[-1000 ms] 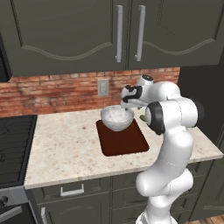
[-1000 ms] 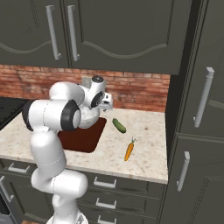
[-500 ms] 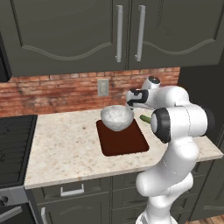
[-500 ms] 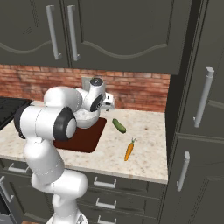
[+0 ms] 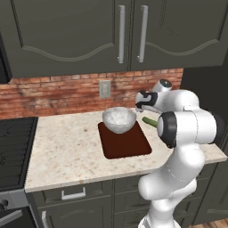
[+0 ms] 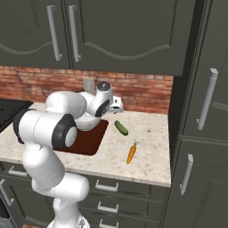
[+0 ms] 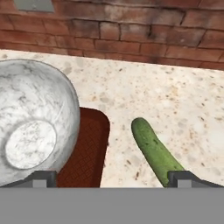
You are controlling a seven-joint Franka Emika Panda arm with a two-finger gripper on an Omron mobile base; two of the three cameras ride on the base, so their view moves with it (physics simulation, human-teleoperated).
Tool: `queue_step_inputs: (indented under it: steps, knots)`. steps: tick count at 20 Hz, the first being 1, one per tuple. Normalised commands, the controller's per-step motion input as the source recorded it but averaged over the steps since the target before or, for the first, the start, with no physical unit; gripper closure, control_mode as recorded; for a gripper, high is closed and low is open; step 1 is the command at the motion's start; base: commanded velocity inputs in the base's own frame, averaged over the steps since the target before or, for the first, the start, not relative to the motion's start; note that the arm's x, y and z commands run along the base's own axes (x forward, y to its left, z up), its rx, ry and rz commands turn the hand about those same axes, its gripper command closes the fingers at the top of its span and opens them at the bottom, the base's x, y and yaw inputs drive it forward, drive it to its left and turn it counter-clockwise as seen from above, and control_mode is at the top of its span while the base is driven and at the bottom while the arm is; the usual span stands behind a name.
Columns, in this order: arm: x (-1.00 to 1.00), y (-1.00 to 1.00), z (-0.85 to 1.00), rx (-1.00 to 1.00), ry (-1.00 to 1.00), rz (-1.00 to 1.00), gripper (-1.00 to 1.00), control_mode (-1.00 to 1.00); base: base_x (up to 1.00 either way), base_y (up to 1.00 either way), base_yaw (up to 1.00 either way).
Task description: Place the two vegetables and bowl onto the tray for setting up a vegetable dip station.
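Since a second earlier the arm had swung its hand to the right, off the bowl and toward the cucumber, while bowl, tray and vegetables lay where they had been. Its gripper (image 7: 112, 180) hung above the counter with the two dark finger tips spread wide apart and nothing between them.

Just past the right tip lay the cucumber (image 7: 154, 151), a smooth dark-green oblong with a rounded end, flat on the speckled beige stone counter (image 7: 175, 100) and close to the tray's right edge without touching it. The tray (image 5: 127, 143) was a flat, reddish-brown rectangle with rounded corners, a low rim and a fine woven texture. On its far end sat the bowl (image 5: 119, 119), round and deep, mottled grey-white like polished stone, upright and with nothing in it. Nearer and further right on the counter lay the carrot (image 6: 131, 153), thin, tapered and orange, well apart from the tray. Behind ran a red brick wall (image 7: 131, 30).
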Motion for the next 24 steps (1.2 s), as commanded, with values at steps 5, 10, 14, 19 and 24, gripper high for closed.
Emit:
queue_step_inputs:
  steps: [5,10,14,19,24]
  knots:
    - [0.0,-0.37,-0.12,-0.07,0.06,0.04,-1.0,-1.0,0.0,0.0,0.0]
    - [0.0,-0.28,-0.22,-0.06,0.08,0.06,-1.0,-1.0,0.0,0.0,0.0]
    - [0.0,-0.2,-0.37,-0.04,0.13,0.07,-1.0,-1.0,0.0,0.0,0.0]
    - [0.02,-0.23,-0.36,-0.01,0.09,0.09,-1.0,-1.0,0.0,0.0,0.0]
    - [0.04,-0.31,-0.26,0.0,0.0,0.05,-1.0,-1.0,0.0,0.0,0.0]
